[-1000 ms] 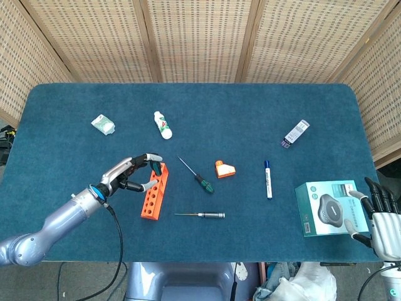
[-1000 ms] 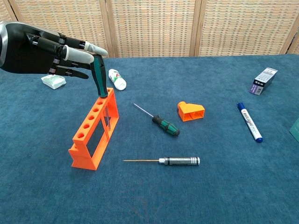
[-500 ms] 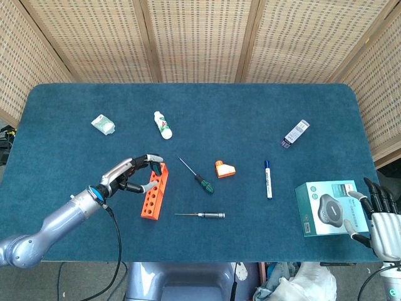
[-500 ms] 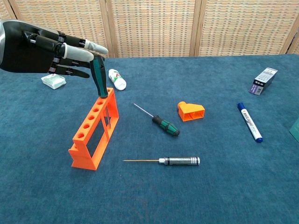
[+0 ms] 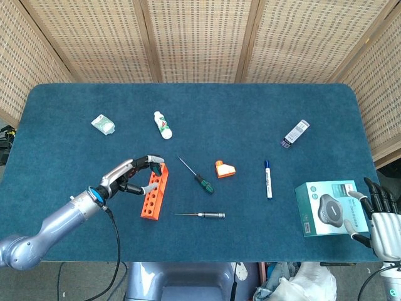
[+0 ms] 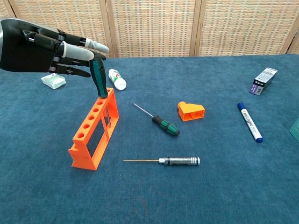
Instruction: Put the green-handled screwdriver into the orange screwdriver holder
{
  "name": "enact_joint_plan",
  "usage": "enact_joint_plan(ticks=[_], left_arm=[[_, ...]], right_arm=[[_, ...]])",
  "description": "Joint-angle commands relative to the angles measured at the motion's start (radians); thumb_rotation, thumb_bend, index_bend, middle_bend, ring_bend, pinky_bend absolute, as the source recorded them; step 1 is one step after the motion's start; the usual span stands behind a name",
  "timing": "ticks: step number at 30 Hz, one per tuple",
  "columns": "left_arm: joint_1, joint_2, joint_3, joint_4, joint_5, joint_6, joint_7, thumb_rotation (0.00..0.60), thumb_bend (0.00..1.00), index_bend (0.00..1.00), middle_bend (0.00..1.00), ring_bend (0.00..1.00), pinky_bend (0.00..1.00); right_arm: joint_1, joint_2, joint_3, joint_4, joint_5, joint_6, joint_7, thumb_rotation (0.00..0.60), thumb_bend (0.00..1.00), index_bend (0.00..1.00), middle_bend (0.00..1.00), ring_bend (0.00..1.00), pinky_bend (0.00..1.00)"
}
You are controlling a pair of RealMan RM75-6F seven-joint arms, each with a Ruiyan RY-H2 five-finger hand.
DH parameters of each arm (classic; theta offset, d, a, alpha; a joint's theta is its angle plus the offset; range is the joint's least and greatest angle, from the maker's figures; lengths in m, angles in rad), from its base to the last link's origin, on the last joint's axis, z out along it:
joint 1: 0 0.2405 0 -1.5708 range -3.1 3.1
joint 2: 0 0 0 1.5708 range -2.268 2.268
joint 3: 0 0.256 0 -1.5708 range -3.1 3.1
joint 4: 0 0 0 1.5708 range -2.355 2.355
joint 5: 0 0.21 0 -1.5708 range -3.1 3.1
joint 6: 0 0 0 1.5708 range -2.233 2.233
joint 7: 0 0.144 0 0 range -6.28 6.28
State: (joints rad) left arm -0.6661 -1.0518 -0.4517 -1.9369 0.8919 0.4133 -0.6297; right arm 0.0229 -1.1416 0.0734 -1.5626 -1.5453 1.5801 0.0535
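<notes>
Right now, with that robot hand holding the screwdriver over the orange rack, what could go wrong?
The left hand holds the green-handled screwdriver slightly tilted in the second hole from the far end of the orange screwdriver holder. Let go like that, it might lean or jam rather than settle. The holder looks light and stands narrow, so a sideways nudge from the fingers could tip it. A second green-handled screwdriver lies close by and could be bumped.

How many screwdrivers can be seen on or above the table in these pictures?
3. One green-handled screwdriver stands in the second hole from the far end of the orange holder, at the left hand. A second green-handled one and a metal-handled one lie on the table.
</notes>
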Motion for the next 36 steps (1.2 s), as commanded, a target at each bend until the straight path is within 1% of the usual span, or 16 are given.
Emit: enact_joint_plan(ticks=[1, 13, 19, 23, 26, 27, 28, 30, 33, 35, 36], left_arm=[[0.001, 0.001, 0.0, -0.001, 0.009, -0.003, -0.007, 0.6, 0.38, 0.19, 0.08, 0.0, 0.0], [0.01, 0.007, -0.002, -0.01, 0.039, -0.003, -0.033, 0.6, 0.38, 0.19, 0.08, 0.0, 0.0], [0.025, 0.013, -0.015, -0.018, 0.059, 0.012, -0.053, 0.6, 0.38, 0.19, 0.08, 0.0, 0.0], [0.049, 0.03, -0.043, -0.041, 0.086, 0.049, -0.075, 0.6, 0.38, 0.19, 0.08, 0.0, 0.0], [0.083, 0.061, -0.087, -0.079, 0.117, 0.093, -0.107, 0.6, 0.38, 0.21, 0.08, 0.0, 0.0], [0.119, 0.089, -0.121, -0.111, 0.147, 0.141, -0.13, 0.6, 0.38, 0.21, 0.08, 0.0, 0.0], [0.146, 0.109, -0.134, -0.132, 0.17, 0.17, -0.139, 0.6, 0.38, 0.22, 0.08, 0.0, 0.0], [0.194, 0.138, -0.141, -0.164, 0.226, 0.208, -0.161, 0.6, 0.38, 0.22, 0.07, 0.0, 0.0], [0.257, 0.166, -0.121, -0.18, 0.329, 0.27, -0.17, 0.6, 0.38, 0.23, 0.06, 0.0, 0.0], [0.301, 0.182, -0.075, -0.177, 0.409, 0.316, -0.142, 0.6, 0.38, 0.23, 0.05, 0.0, 0.0], [0.329, 0.183, -0.042, -0.176, 0.454, 0.353, -0.118, 0.6, 0.38, 0.23, 0.04, 0.0, 0.0]], right_arm=[[0.0, 0.001, 0.0, 0.0, 0.0, 0.0, 0.001, 0.6, 0.27, 0.23, 0.0, 0.0, 0.0], [0.0, 0.001, -0.001, 0.0, -0.002, 0.0, 0.001, 0.6, 0.27, 0.23, 0.0, 0.0, 0.0], [-0.001, 0.001, 0.0, 0.0, 0.0, 0.002, 0.002, 0.6, 0.27, 0.23, 0.0, 0.0, 0.0], [0.0, 0.0, 0.001, 0.001, 0.001, 0.001, 0.003, 0.6, 0.27, 0.23, 0.0, 0.0, 0.0], [-0.001, 0.001, 0.001, 0.002, 0.001, 0.002, 0.004, 0.6, 0.27, 0.23, 0.0, 0.0, 0.0], [-0.001, 0.001, 0.002, 0.002, 0.002, 0.003, 0.006, 0.6, 0.27, 0.23, 0.0, 0.0, 0.0], [-0.002, 0.002, 0.003, 0.002, 0.002, 0.005, 0.008, 0.6, 0.27, 0.23, 0.0, 0.0, 0.0], [-0.003, 0.003, 0.003, 0.002, 0.001, 0.007, 0.01, 0.6, 0.27, 0.23, 0.0, 0.0, 0.0], [-0.002, 0.004, 0.005, 0.001, 0.003, 0.007, 0.009, 0.6, 0.27, 0.23, 0.0, 0.0, 0.0], [-0.003, 0.003, 0.004, 0.001, 0.003, 0.007, 0.005, 0.6, 0.27, 0.23, 0.0, 0.0, 0.0], [-0.002, 0.002, 0.004, 0.001, 0.003, 0.007, 0.003, 0.6, 0.27, 0.23, 0.0, 0.0, 0.0]])
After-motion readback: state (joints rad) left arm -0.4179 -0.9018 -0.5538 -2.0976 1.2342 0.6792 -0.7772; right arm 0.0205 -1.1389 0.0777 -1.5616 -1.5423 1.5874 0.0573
